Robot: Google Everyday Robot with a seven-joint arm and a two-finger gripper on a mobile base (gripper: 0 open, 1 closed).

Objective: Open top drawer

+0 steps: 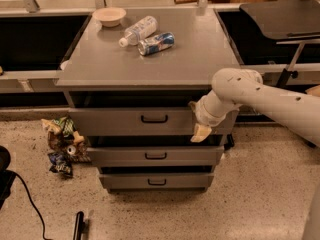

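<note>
Below front right corner of table (100,69), my tool (202,132) at right end of top drawer (115,122) front. Cannot tell how far open tool is, but it holds nothing. Drawer directly under table's front edge, black handle (154,118) at centre.

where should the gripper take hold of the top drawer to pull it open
By the black bar handle at the centre of the top drawer front, coming straight from the front. The bar lies horizontal and stands off the panel, so grip across it top to bottom. The gripper is at the panel's right end.
</note>
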